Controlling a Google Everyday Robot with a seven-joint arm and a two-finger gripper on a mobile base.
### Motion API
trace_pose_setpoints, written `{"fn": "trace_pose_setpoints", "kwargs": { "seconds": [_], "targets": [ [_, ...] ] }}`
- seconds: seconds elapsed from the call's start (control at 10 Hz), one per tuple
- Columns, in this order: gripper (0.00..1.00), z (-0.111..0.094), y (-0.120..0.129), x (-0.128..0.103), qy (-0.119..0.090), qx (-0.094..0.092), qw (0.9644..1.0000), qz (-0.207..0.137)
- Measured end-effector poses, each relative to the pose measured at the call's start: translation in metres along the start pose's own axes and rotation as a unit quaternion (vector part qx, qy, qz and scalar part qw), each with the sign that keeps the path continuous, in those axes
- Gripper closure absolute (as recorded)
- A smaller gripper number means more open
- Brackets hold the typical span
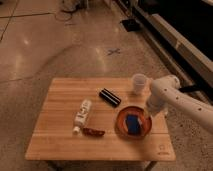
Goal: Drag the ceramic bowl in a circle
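The ceramic bowl (122, 125) is wide, shallow and orange-red with a darker rim. It sits on the right part of the wooden table (60, 145), with a blue object (132, 122) lying in it. My gripper (148, 114) is at the bowl's right rim, at the end of the white arm (172, 95) that comes in from the right. The arm hides the point of contact with the rim.
A small white cup (139, 82) stands just behind the bowl, near the arm. A black oblong object (109, 97), a white bottle (82, 112) lying down and a small red-brown item (93, 132) lie to the bowl's left. The table's right edge is close to the bowl.
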Motion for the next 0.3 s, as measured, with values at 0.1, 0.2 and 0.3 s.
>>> {"fn": "trace_pose_setpoints", "kwargs": {
  "seconds": [0.1, 0.2, 0.3],
  "targets": [
    [0.20, -0.0081, 0.0065, 0.0014, 0.006, -0.002, 1.0000, 0.000],
    [0.20, -0.0146, 0.0115, 0.0012, 0.010, -0.004, 0.9999, 0.002],
    [0.20, -0.0133, 0.0118, -0.0013, 0.006, -0.004, 1.0000, 0.002]
  ]
}}
